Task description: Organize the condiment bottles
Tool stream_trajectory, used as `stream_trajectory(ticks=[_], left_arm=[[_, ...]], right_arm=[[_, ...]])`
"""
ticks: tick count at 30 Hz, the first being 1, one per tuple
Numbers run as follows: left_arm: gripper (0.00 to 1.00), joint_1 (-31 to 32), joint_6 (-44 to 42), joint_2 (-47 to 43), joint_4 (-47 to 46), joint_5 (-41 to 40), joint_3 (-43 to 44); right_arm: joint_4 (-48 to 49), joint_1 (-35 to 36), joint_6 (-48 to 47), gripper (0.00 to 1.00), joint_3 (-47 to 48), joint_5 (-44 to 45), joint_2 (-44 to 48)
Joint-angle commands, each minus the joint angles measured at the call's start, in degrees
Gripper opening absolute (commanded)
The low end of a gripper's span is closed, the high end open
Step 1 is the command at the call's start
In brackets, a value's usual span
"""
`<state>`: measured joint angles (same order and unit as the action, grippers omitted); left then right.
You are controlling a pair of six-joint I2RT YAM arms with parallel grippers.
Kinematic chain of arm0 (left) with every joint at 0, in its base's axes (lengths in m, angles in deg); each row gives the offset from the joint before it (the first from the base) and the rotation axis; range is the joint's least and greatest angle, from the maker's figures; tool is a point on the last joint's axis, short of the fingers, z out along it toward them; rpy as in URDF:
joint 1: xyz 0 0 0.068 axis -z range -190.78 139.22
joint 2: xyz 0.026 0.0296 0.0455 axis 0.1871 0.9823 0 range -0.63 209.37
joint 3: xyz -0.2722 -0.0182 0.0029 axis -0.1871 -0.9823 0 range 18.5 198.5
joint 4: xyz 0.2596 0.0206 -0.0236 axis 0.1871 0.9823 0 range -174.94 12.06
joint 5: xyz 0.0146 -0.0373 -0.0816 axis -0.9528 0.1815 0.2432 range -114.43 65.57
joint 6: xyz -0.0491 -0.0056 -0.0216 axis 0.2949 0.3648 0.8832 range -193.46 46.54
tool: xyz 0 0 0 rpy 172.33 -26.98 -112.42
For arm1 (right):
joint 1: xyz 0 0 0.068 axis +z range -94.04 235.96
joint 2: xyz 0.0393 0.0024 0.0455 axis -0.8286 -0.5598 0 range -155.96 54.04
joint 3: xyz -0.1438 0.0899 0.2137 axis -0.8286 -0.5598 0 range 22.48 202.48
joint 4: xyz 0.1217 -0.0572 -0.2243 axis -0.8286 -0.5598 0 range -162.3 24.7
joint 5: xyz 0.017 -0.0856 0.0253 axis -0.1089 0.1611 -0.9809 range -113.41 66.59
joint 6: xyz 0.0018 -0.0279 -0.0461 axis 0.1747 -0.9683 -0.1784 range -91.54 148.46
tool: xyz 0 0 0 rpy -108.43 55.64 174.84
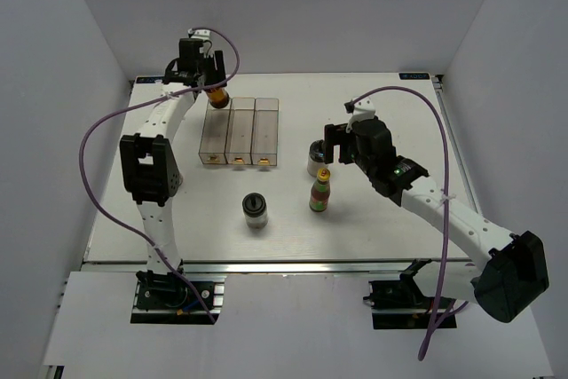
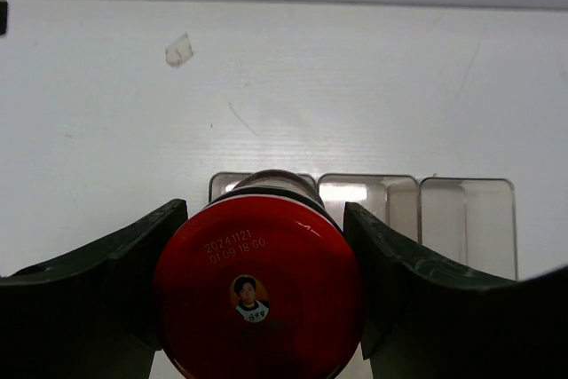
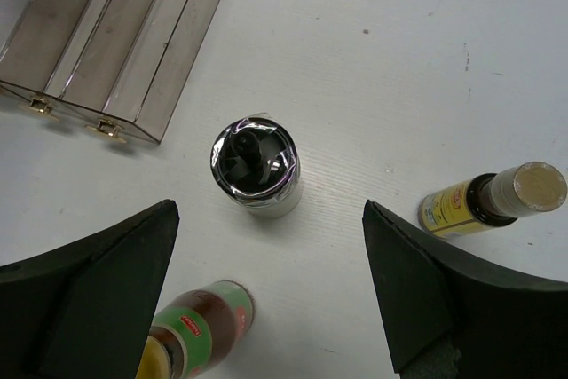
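Bare table (image 3: 373,86) separates the black-capped jar (image 3: 256,169) from the slim tan-capped bottle (image 3: 493,199); the yellow-capped bottle (image 3: 200,327) crowds the jar.

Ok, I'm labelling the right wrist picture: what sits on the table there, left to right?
Clear rack, yellow-capped bottle, black-capped jar, tan-capped bottle.

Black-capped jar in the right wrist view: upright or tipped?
Upright: the black-capped jar stands on the table, its cap facing up toward the camera.
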<state>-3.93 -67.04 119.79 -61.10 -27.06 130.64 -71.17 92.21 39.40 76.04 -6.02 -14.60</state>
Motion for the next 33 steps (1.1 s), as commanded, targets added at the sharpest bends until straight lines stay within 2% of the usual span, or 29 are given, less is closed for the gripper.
stream_trajectory(ticks=[1,9,13,21,23,24,27,33], left_arm=[[0.02,0.4,-0.5,-2.7,-2.5,-3.7,3.7],[0.01,1.0,-0.5,-2.6,-3.7,-4.7,0.5],[0.12,1.0,0.1,-1.8,-4.1,-4.5,-0.9],[0.12,1.0,1.0,0.9,-4.4,-4.9,-0.9],[0.18,1.0,1.1,1.0,-4.3,-4.8,-0.9],[0.27,1.1,1.1,1.1,-4.3,-4.8,-1.0],[0.42,1.1,0.9,1.2,-4.1,-4.9,-1.1],[0.4,1.1,0.8,1.7,-4.6,-4.6,-2.6]], right_arm=[[1.9,-0.7,-0.7,0.89,2.2,1.4,-0.3],[1.6,-1.2,-0.7,0.89,2.2,1.2,-1.3],[1.5,-1.4,-0.7,0.89,2.2,1.2,-1.6],[1.1,-1.6,-0.7,0.89,2.0,1.1,-1.6],[1.1,-1.6,-0.7,0.89,2.1,0.7,-1.8],[1.1,-1.6,-1.4,0.89,2.1,0.3,-1.8],[0.1,-1.6,-2.0,0.89,2.9,-0.6,-2.2],[-1.6,-1.6,-1.6,0.89,3.2,-0.9,-1.7]])
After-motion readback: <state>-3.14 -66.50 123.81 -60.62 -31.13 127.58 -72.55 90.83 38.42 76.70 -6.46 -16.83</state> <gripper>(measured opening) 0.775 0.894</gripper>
